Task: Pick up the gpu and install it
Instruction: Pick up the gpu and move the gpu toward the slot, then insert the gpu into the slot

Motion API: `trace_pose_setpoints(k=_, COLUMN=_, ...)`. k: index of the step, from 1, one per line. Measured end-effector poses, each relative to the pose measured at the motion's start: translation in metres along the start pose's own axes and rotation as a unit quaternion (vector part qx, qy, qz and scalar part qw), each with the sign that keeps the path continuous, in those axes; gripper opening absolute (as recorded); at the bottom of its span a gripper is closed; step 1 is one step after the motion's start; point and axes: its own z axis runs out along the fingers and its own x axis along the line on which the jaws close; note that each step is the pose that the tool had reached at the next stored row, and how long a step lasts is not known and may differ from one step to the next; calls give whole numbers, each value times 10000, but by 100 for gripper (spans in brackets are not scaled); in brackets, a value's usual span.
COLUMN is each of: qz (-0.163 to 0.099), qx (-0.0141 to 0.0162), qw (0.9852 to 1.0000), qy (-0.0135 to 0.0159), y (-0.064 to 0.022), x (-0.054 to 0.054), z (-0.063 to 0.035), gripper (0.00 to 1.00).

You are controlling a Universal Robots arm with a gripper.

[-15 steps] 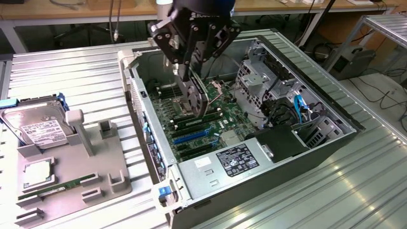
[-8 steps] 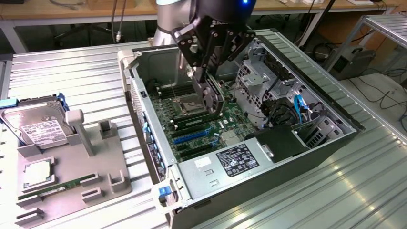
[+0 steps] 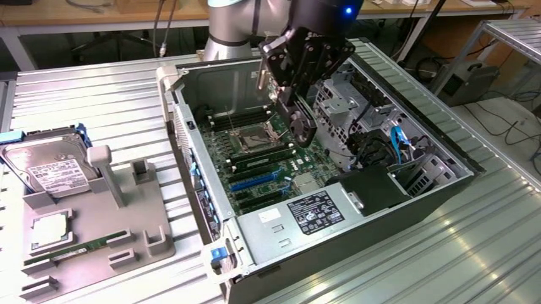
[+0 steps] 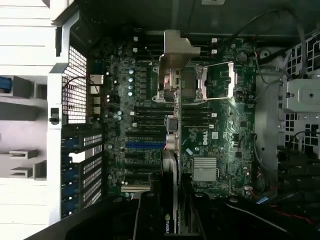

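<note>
- The thin, flat, black rectangular gpu [image 4: 171, 150], with a pale metal bracket at one end, is held edge-down over the dark green motherboard [image 4: 220, 135] inside the open grey metal computer case [image 3: 203, 190].
- The gripper [image 4: 170, 215] is partly closed, clamped on the card's flat faces.
- The card is judged light, stiff and fragile; the faces are the safest hold.
- The slot beneath the card is hidden.

Ribbed, dull-sheen metal counter [image 3: 473, 253]. Matt grey plastic tray [image 3: 93, 247]; bare sheet-metal case [image 3: 222, 85]. Matt black gpu [image 4: 171, 200], pale metal bracket [image 4: 175, 55].
</note>
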Motion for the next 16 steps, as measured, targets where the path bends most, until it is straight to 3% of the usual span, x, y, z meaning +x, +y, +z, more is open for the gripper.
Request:
trace_pose_setpoints(k=3, qz=1, qx=0, qw=10000, qy=0, y=-6, x=-87, z=69, gripper=26)
trace_pose_setpoints(k=16, qz=0, qx=0, qw=10000, qy=-1, y=-6, x=-88, z=68, gripper=26)
